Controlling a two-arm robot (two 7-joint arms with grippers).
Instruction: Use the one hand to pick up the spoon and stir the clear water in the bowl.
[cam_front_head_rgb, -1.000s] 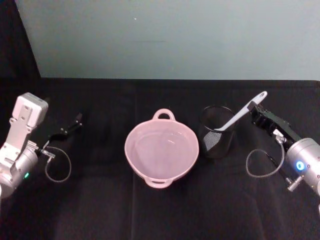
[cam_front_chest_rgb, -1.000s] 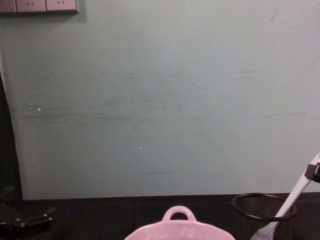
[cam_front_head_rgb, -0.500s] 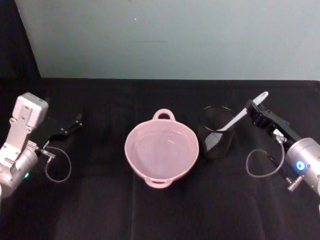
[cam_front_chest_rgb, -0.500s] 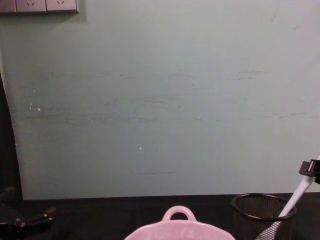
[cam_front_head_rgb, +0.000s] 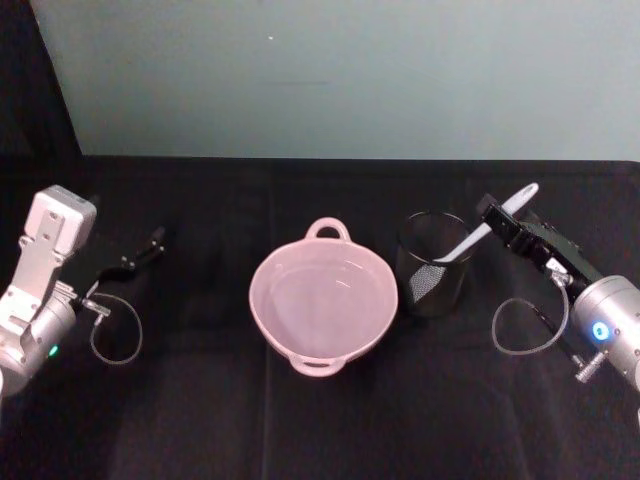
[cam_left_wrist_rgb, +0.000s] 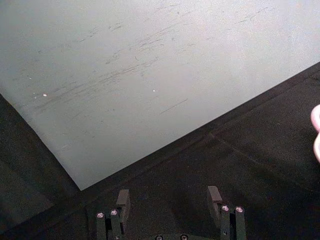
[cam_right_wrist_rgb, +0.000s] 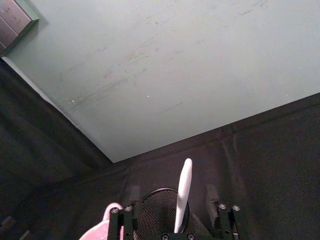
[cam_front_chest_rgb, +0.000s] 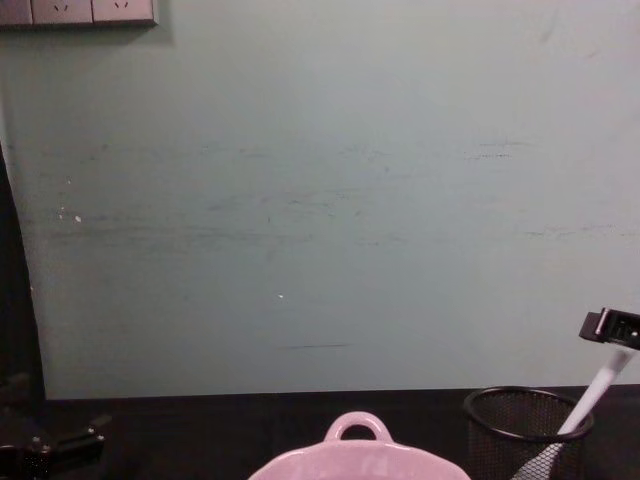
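Observation:
The pale pink bowl (cam_front_head_rgb: 262, 283) with clear water sits mid-table; its loop handle and rim show in the chest view (cam_front_chest_rgb: 357, 458). To its right, the white spoon (cam_front_head_rgb: 487, 225) leans in a black mesh cup (cam_front_head_rgb: 432, 278), handle pointing up and to the right. My right gripper (cam_front_head_rgb: 501, 216) is open at the handle's upper part. In the right wrist view the spoon (cam_right_wrist_rgb: 183, 192) stands between the spread fingers (cam_right_wrist_rgb: 212, 194), and I cannot tell if they touch it. The spoon (cam_front_chest_rgb: 598, 388) also rises from the cup (cam_front_chest_rgb: 520, 430) under the right gripper (cam_front_chest_rgb: 612, 327). The left gripper (cam_left_wrist_rgb: 168, 196) rests open at the table's left.
A pale green wall (cam_front_head_rgb: 340, 75) stands behind the black-clothed table (cam_front_head_rgb: 200, 400). Clear cable loops hang near each wrist (cam_front_head_rgb: 520, 335). Wall sockets (cam_front_chest_rgb: 90, 10) are at the wall's upper left. Open cloth lies in front of the bowl.
My right gripper has opened at the spoon handle, so its fingers now flank the handle. The spoon, the bowl and the left arm have stayed put.

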